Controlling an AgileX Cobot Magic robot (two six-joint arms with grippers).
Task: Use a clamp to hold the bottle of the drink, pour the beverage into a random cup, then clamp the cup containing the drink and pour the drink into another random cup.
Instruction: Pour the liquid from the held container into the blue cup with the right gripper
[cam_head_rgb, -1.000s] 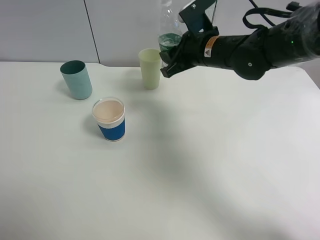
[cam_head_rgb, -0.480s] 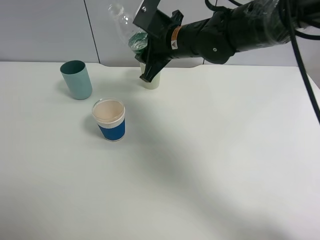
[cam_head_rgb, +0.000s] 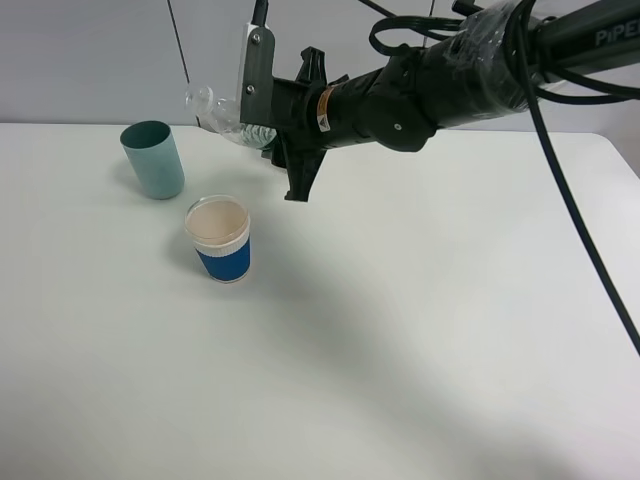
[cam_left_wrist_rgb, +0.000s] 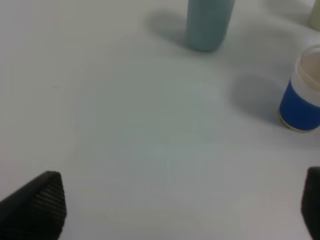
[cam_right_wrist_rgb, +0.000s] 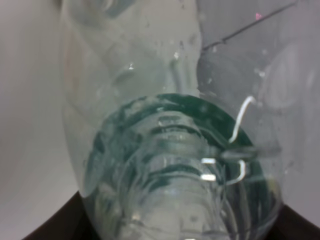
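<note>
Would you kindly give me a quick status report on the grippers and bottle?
Right gripper shut on clear plastic bottle, tipped nearly level above white table. Left gripper open, empty. Nothing blocking blue-banded paper cup.

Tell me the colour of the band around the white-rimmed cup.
Blue. The cup shows it best in the exterior high view.
</note>
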